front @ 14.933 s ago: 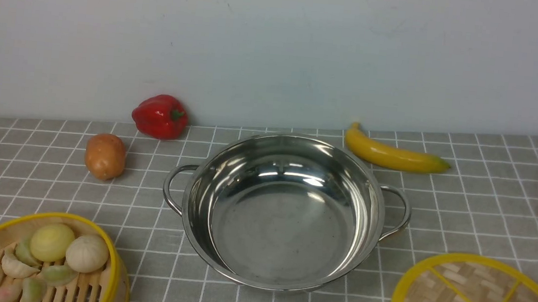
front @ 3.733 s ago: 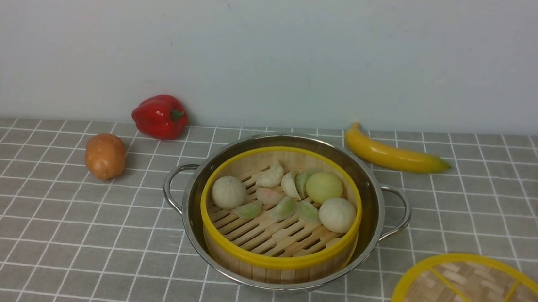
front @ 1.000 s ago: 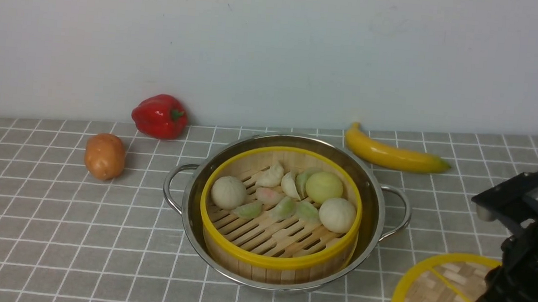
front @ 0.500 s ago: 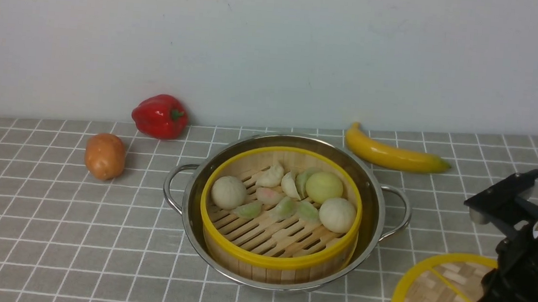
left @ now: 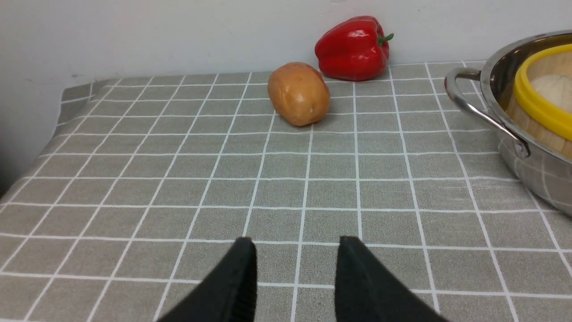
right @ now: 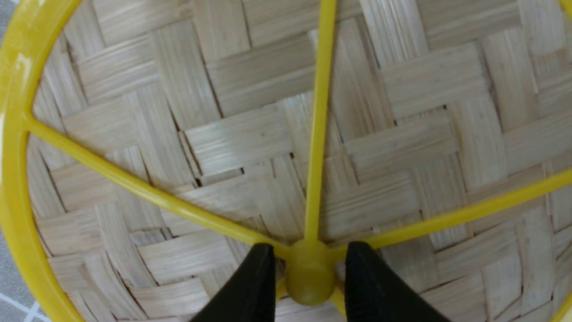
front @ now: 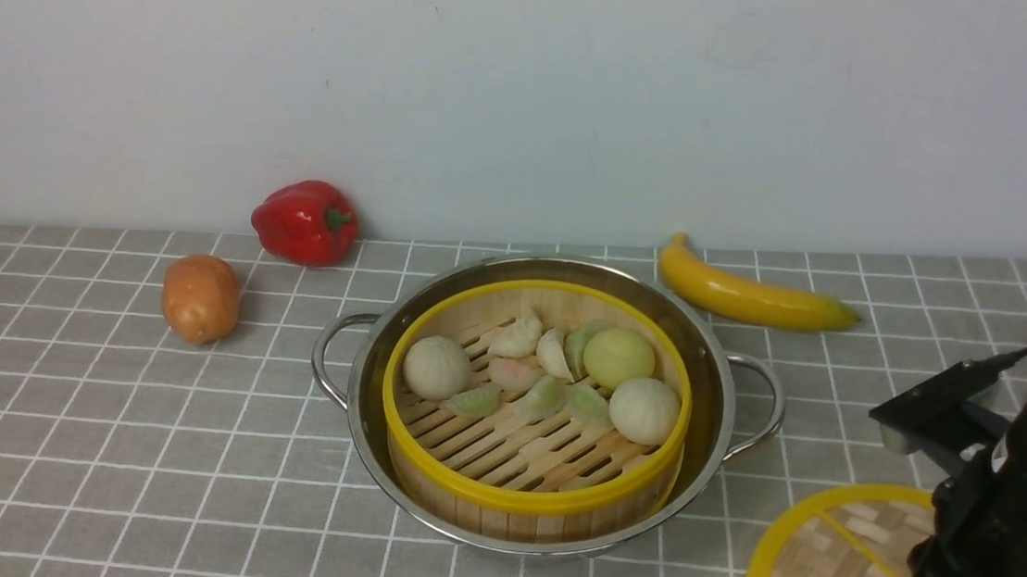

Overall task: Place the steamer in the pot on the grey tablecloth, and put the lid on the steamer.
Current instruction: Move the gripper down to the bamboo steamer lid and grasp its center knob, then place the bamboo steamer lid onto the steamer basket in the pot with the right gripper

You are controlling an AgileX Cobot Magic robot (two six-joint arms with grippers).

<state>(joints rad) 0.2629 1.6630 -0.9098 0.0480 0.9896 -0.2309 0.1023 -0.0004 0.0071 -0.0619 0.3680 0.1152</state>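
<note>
Fetching the lid [front: 823,576], to judge by the layout, which makes this the second half of the job. Looks finished with the first half: steamer [front: 532,502] seated inside the pot [front: 712,380], yellow rim level and just inside the steel wall, buns and dumplings spread on the slats. Pot itself standing on the grey tablecloth [front: 91,438], mid-tabletop.

Lid lying flat on the cloth to the right of the pot and nearer the camera, apart from the pot's right handle, partly cut off by the edge of the front view.

Right hand [right: 309,246] poised directly over that lid, tilted down, fingers partly open and straddling the small centre knob [right: 309,279], one on each side, close to it but seemingly not pinching. Holds nothing yet.

Left hand [left: 298,243] low over bare cloth to the left of the pot, fingers partly apart, nothing between them. Potato [left: 298,93] and red pepper [left: 353,48] lying beyond it, left of the pot and back toward the wall.

Calls next, most likely, for closing squarely on the knob, then lifting high enough to clear the pot's handle and rim, carrying across until centred over the pot, and lowering level onto the steamer's yellow rim.

Worth minding: a small, smooth, round knob, apt to let the wide disc swing or tip if pinched off-centre. Needs rim matched to rim all round, not hung up on the pot's edge.
</note>
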